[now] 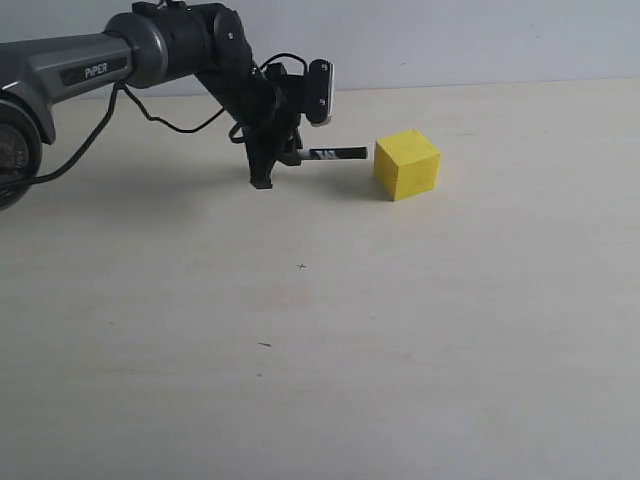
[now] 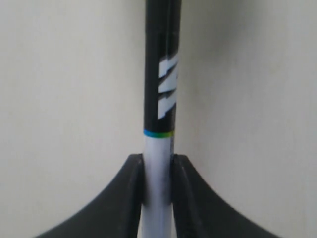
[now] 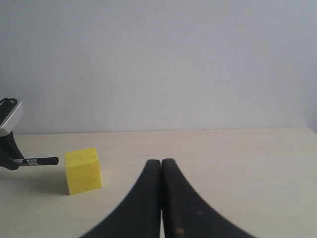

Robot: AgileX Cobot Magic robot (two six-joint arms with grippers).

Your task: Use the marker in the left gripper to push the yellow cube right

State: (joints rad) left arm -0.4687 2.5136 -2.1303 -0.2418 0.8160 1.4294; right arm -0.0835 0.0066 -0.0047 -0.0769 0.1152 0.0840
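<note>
The yellow cube (image 1: pixel 407 164) rests on the pale table, right of centre at the back; it also shows as the cube (image 3: pixel 83 170) in the right wrist view. My left gripper (image 1: pixel 285 160) is shut on the marker (image 1: pixel 335 154), which lies level just above the table and points right at the cube. The marker's black tip stops a hair short of the cube's left face; contact cannot be told. Up close, the marker (image 2: pixel 159 99) has its white barrel clamped between the black fingers (image 2: pixel 133 198). My right gripper (image 3: pixel 161 163) is shut and holds nothing, well to the right of the cube.
The pale table (image 1: pixel 400 340) stretches wide around the cube, up to a plain white wall (image 1: pixel 480 40) behind. The left arm with its "PiPER" lettering (image 1: pixel 95 70) and looped cable (image 1: pixel 160 120) reaches in from the upper left. Tiny dark specks (image 1: pixel 264 345) mark the tabletop.
</note>
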